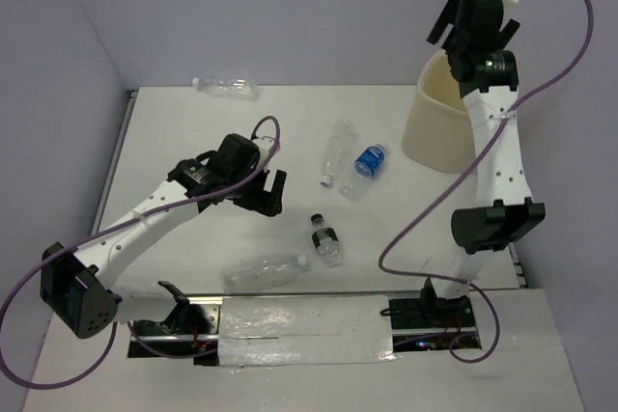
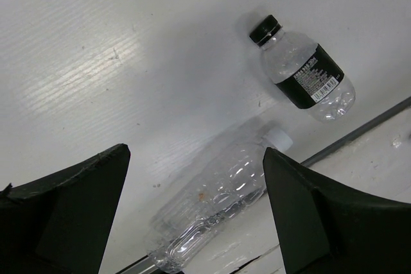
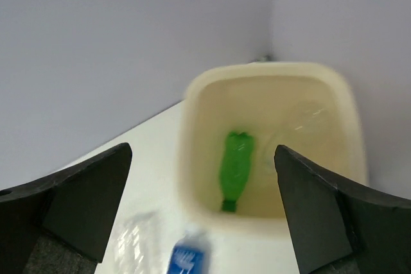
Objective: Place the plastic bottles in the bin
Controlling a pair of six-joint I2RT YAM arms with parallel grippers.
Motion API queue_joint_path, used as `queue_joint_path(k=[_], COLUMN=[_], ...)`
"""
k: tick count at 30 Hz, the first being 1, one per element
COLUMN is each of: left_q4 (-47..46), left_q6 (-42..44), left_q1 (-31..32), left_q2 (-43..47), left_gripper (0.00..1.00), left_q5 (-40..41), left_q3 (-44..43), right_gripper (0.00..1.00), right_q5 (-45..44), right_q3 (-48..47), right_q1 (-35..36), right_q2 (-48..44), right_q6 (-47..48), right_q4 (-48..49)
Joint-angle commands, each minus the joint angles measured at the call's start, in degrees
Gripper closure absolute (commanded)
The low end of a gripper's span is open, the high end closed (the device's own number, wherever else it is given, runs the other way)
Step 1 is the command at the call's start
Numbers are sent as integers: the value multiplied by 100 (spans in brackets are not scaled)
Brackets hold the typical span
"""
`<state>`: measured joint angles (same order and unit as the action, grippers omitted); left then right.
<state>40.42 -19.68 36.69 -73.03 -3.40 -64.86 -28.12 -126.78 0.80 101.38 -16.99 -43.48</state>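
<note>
The cream bin (image 1: 439,132) stands at the far right; in the right wrist view the bin (image 3: 199,133) holds a green bottle (image 3: 236,165) and a clear one. My right gripper (image 3: 203,222) is open and empty above the bin, also seen from the top (image 1: 454,21). My left gripper (image 2: 196,222) is open above a clear bottle (image 2: 218,200) lying near the front edge, seen from the top too (image 1: 263,272). A short dark-capped bottle (image 1: 326,238) (image 2: 302,72), a blue-labelled bottle (image 1: 365,166) (image 3: 187,255), a clear bottle (image 1: 335,150) and a far clear bottle (image 1: 224,86) lie on the table.
A metal rail and a taped strip (image 1: 309,325) run along the table's near edge. Purple cables (image 1: 425,219) loop from both arms. Grey walls close the back and both sides.
</note>
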Motion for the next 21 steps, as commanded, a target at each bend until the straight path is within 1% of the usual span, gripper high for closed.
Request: queue_joint_path(k=[1, 2, 5, 6, 8, 10, 12, 16, 21], left_q4=[-254, -324, -369, -334, -316, -342, -395, -439, -377], left_q6=[-158, -359, -711, -791, -1063, -1213, -1266, -1240, -1179], left_q1=[32, 32, 32, 32, 32, 32, 23, 23, 23], left_q2=[52, 79, 158, 175, 272, 421, 570, 685, 615], left_gripper=[2, 2, 2, 2, 1, 1, 1, 1, 1], left_q5=[313, 670, 1129, 1470, 1789, 2071, 2176, 2124, 2177], left_q3=[-53, -62, -176, -254, -316, -360, -352, -325, -352], right_gripper=[0, 0, 0, 0, 0, 0, 0, 0, 0], right_q5=[44, 43, 279, 455, 439, 141, 78, 683, 1071], right_q3=[371, 730, 1075, 1259, 1384, 1498, 1674, 1902, 1903], right_q1=[893, 1331, 1800, 2019, 2266, 2626, 2793, 2786, 2794], right_q2=[-733, -865, -683, -586, -340, 47, 397, 951, 1655], right_q6=[284, 328, 153, -4, -137, -207, -295, -506, -770], right_q4=[67, 94, -81, -116, -265, -388, -363, -152, 15])
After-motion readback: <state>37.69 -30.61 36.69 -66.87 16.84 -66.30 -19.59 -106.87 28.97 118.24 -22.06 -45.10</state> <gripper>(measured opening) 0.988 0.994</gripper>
